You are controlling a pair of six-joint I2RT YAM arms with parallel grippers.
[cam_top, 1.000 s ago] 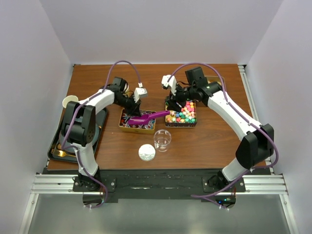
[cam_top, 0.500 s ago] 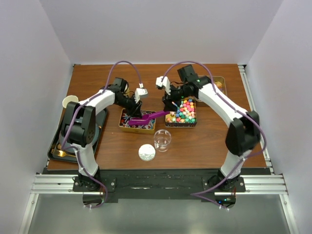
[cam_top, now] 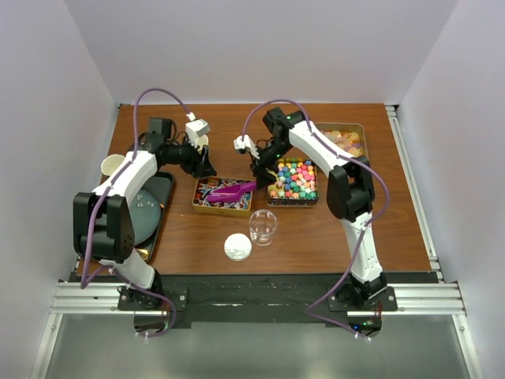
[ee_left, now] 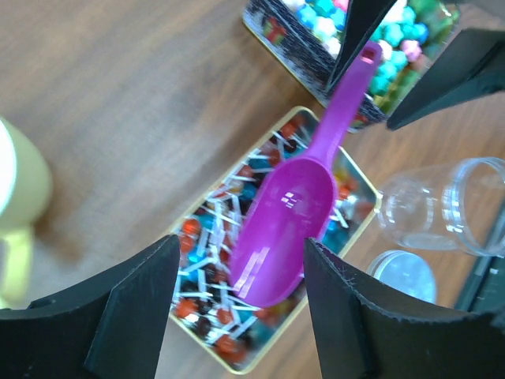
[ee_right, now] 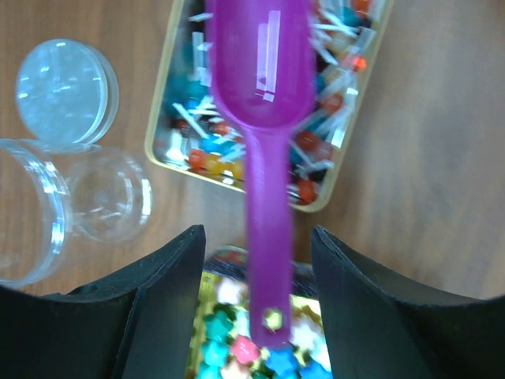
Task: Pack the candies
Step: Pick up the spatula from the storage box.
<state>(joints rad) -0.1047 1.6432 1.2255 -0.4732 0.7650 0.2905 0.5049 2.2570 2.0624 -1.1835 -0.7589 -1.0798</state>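
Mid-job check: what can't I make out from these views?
- Top view: tray contents, covered by the left arm.
- Left wrist: yellow cup, blurred and cut by the left edge.
- Right wrist: clear jar, cut by the left edge.

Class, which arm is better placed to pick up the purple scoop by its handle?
Right, probably. The right pincer is open and hangs directly over the handle of the scoop. The left pincer sits off by the far edge of the tin.
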